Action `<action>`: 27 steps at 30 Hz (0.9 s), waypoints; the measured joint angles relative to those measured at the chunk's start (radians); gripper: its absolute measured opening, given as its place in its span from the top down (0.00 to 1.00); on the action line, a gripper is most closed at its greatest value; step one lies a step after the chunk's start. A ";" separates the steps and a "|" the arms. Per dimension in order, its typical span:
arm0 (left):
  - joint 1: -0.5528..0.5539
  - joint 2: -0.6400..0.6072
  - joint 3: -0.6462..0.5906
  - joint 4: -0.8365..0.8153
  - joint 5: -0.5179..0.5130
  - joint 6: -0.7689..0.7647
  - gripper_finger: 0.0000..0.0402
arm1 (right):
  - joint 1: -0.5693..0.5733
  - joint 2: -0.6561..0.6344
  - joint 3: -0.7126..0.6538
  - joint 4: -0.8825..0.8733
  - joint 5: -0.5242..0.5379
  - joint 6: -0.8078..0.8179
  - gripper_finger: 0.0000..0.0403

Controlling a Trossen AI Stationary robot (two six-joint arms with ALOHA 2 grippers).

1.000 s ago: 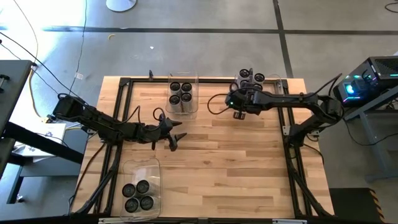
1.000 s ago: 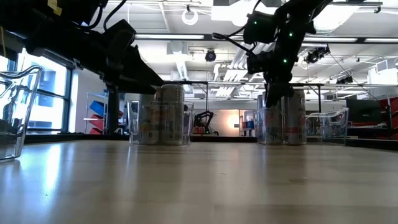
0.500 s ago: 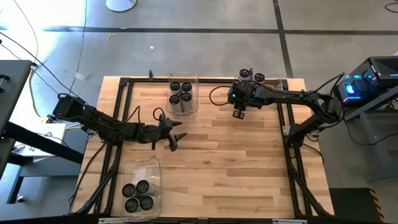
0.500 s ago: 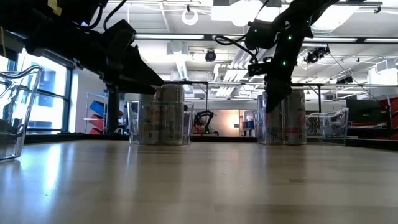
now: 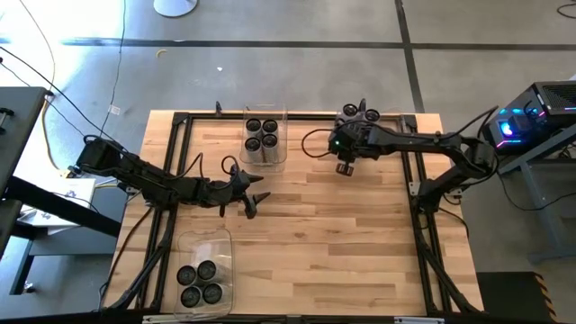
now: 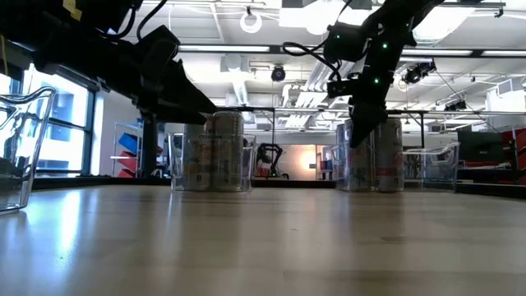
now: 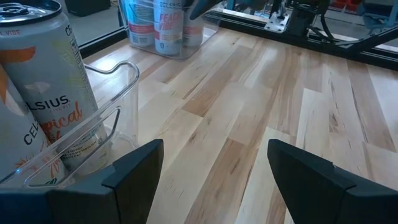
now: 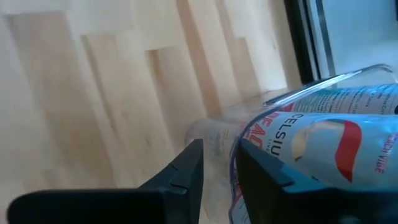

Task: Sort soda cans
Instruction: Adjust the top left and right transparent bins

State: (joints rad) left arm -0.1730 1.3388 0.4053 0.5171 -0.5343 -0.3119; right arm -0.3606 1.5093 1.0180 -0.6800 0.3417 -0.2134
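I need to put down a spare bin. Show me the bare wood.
Free: the wide stretch of table right of the near-left bin, and the strip between the far-middle bin and the right tool. Crowded: around the left tool and the far-right bin.

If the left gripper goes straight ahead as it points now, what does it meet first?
Probably bare wooden table; farther on, the clear bin of soda cans sits slightly off that line. Depth is unclear.

i count four dark-topped soda cans (image 5: 262,133) upright in the far middle bin, four more cans (image 5: 199,283) upright in the near left bin, and white celsius cans (image 5: 369,114) standing in the far right bin.
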 joint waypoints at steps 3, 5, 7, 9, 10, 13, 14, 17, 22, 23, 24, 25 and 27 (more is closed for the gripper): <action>0.000 0.000 0.000 0.000 0.000 0.000 0.30 | 0.023 0.000 0.000 -0.002 -0.017 0.026 0.81; 0.000 0.000 0.000 0.002 0.000 0.000 0.30 | 0.043 0.000 0.000 -0.005 -0.029 0.031 0.83; 0.000 0.000 0.000 0.003 0.000 0.000 0.30 | 0.065 0.000 0.000 -0.004 -0.035 0.031 0.84; 0.000 0.000 0.000 0.004 0.000 0.000 0.30 | 0.091 0.000 0.000 -0.004 -0.036 0.033 0.85; 0.000 0.000 0.000 0.004 0.000 0.000 0.30 | 0.104 0.000 0.000 -0.004 -0.036 0.035 0.86; 0.000 0.000 0.000 0.004 0.000 0.000 0.30 | 0.145 0.000 0.000 -0.004 -0.045 0.055 0.87; 0.000 0.000 0.000 0.004 0.000 0.000 0.30 | 0.157 0.000 0.000 -0.003 -0.054 0.059 0.87; 0.000 0.000 0.000 0.004 0.000 0.000 0.30 | 0.200 0.000 0.000 0.016 -0.094 0.077 0.88; 0.000 0.000 0.000 0.004 0.000 0.000 0.30 | 0.274 0.000 -0.002 0.063 -0.181 0.068 0.88; 0.000 0.000 0.000 0.004 0.000 0.000 0.30 | 0.289 0.001 -0.002 0.072 -0.198 0.055 0.88; 0.000 0.000 0.000 0.004 0.000 0.000 0.30 | 0.304 0.001 -0.002 0.081 -0.211 0.043 0.88; 0.000 0.000 0.000 0.004 0.000 0.000 0.30 | 0.320 0.001 -0.002 0.087 -0.219 0.027 0.88; 0.000 0.000 0.000 0.004 0.000 0.000 0.30 | 0.350 0.001 -0.002 0.092 -0.224 0.000 0.88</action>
State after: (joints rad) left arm -0.1730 1.3392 0.4053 0.5213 -0.5343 -0.3122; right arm -0.0103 1.5105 1.0157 -0.5880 0.1173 -0.2136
